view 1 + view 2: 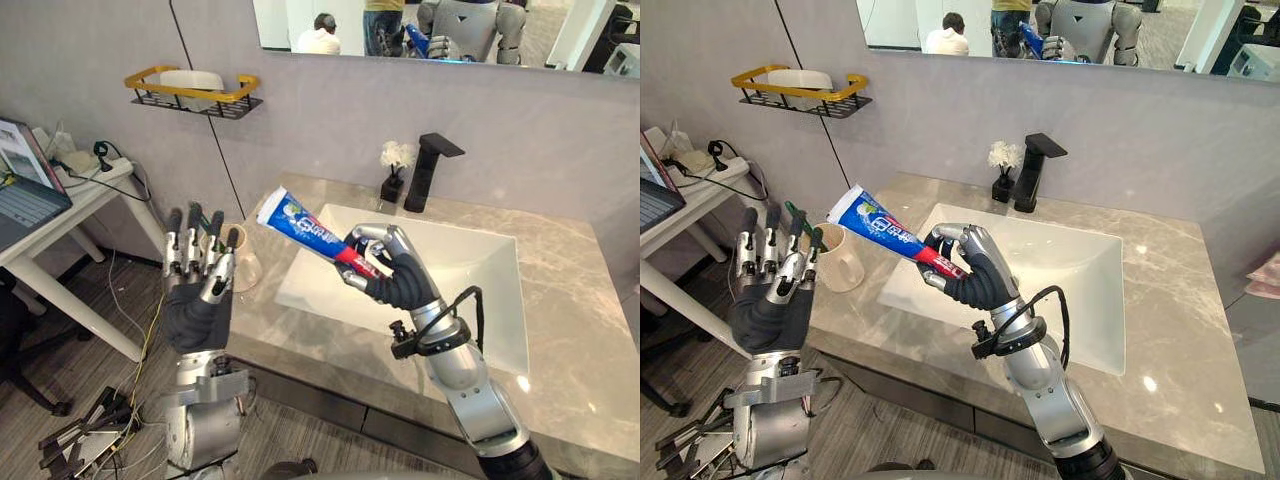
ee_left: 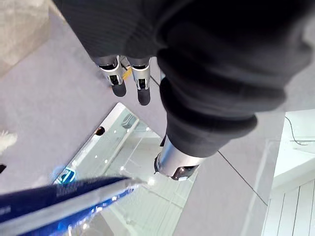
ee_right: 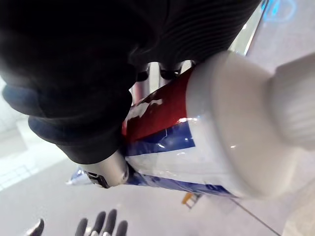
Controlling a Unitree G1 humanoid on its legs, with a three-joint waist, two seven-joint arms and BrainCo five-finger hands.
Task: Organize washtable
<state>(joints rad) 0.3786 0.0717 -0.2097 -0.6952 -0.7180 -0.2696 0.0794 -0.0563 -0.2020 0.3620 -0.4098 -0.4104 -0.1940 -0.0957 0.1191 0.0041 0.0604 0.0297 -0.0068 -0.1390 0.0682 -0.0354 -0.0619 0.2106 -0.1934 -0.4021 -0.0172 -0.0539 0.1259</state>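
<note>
We've got a black faucet as reference. A small black vase with white flowers sits just left of it. A mirror hangs above it, with a person reflected in it. A yellow-rimmed rack is on the wall well left of the faucet, holding a white bar. Farther left stands a white table with a laptop.

The sink is bare, and so is the worktop to its right — lots of room. A black tap and little vase stand at the back. A cup blocks the left corner; the toothpaste tube pokes out above the sink's left edge.
</note>
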